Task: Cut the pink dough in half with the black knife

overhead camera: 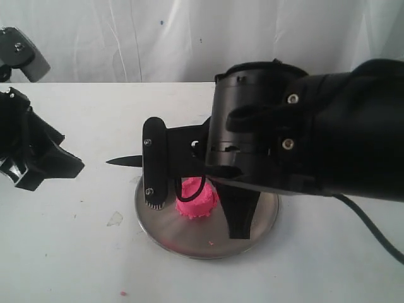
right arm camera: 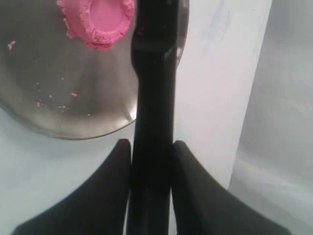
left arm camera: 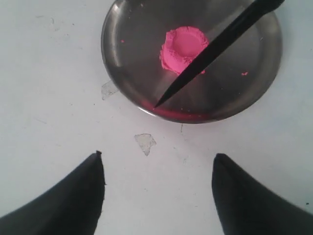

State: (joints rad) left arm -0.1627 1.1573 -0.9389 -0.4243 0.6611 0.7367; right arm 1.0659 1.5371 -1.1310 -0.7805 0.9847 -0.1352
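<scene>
Steel filled much of the right wrist view: a round plate on the white worktop. The right tool was closed narrowly on the handle of the black knife, one finger on each side, and the knife ran straight out past the fingertips, over the plate. The pink dough lay on the plate beyond the tool, just beside the knife and to one side of its line. Its ragged rim came right up to the knife's edge, but whether the two touched I could not tell. A few pink crumbs lay on the plate, farther from the knife.

In the left wrist view the left tool stood wide, its dark fingers well apart with only worktop between them. The plate lay out ahead of it, apart from the fingertips. The dough sat there in one piece, a round flat-topped mound, farther from this tool than the knife's point. The blade slanted across the plate and hid a little of the dough's rim on the side nearer the tool. A pale flake lay on the worktop between tool and plate.

In the exterior view the right tool hung over the plate, the dough showing beneath it near the plate's middle. The knife's point stuck out past that tool towards the left tool, which was well apart from plate and dough.
</scene>
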